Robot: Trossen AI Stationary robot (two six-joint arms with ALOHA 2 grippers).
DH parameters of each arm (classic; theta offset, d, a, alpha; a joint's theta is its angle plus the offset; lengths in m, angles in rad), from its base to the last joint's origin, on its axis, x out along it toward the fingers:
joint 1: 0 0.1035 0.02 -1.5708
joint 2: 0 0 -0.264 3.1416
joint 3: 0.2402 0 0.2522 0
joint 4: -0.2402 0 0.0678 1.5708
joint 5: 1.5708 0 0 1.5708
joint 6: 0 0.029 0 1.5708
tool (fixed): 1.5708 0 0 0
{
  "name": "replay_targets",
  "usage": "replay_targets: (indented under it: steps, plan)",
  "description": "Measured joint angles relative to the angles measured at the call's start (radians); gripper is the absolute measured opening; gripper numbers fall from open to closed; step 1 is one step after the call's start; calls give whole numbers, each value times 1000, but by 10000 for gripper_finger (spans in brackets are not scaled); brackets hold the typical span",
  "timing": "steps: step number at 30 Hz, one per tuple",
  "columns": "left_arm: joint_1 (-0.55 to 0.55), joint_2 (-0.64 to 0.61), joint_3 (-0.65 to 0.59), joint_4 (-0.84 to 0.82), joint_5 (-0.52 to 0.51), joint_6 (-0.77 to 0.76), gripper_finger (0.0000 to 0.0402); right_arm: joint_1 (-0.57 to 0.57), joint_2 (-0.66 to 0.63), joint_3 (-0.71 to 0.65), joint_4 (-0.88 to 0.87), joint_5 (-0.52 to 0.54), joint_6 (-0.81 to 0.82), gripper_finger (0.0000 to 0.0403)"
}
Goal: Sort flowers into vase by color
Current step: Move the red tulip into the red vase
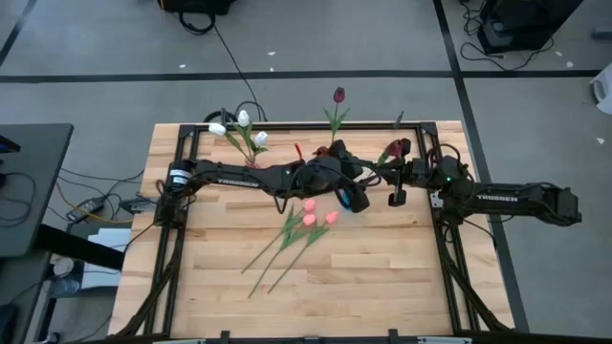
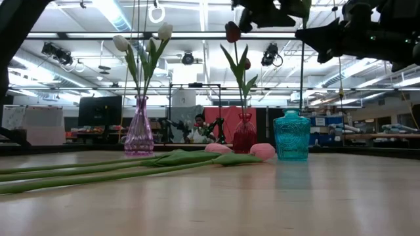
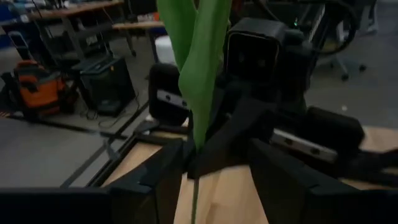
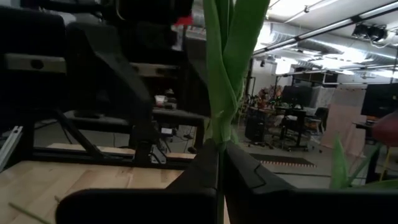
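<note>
Above the far middle of the light wooden counter (image 1: 316, 287), both arms meet around one artificial tulip with a dark red head and green leaves (image 1: 394, 150). The right gripper (image 4: 219, 163) has its jaws pressed together on the green stem (image 4: 219, 134), which rises upright from between them. The left gripper (image 3: 217, 165) stands just beside the same stem (image 3: 200, 93), its jaws spread apart, the stem passing through the gap; contact with either finger cannot be confirmed.

Along the far edge stand three glass vases. The pale purple vase (image 2: 138, 134) holds white tulips (image 2: 164, 31). The dark red vase (image 2: 244, 134) holds two dark red tulips (image 2: 232, 31). The turquoise vase (image 2: 291, 136) stands beside it; its contents cannot be determined.

Three pink tulips (image 1: 310, 219) lie flat near the counter's centre, heads close together below the left arm, their long green stems (image 1: 273, 253) fanning toward the near left.
</note>
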Motion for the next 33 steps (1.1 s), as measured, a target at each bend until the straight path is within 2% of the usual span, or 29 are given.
replay_targets:
  steps: [8,13,15,18,24,27,29,33]
  plan:
    - [-86,-71,0,-165,-13,58,192,-24,0,0,-1,-4,4,27]
    - [-163,-112,-80,-172,-69,135,192,-18,35,0,80,-79,33,22]
    - [-175,-129,-136,-160,-76,144,190,-10,71,0,151,-76,41,19]
    - [-177,-176,-239,-77,-75,126,182,-3,149,17,238,-16,27,19]
    - [-186,-323,-503,116,-65,56,166,-5,340,169,243,-23,-15,21]
    - [-199,-397,-625,192,-64,11,165,-9,423,237,246,24,-73,21]
    - [-210,-425,-699,243,-64,-23,165,-21,474,269,252,59,-101,21]
    - [-226,-438,-827,337,-64,-74,165,-48,592,312,365,47,-100,22]
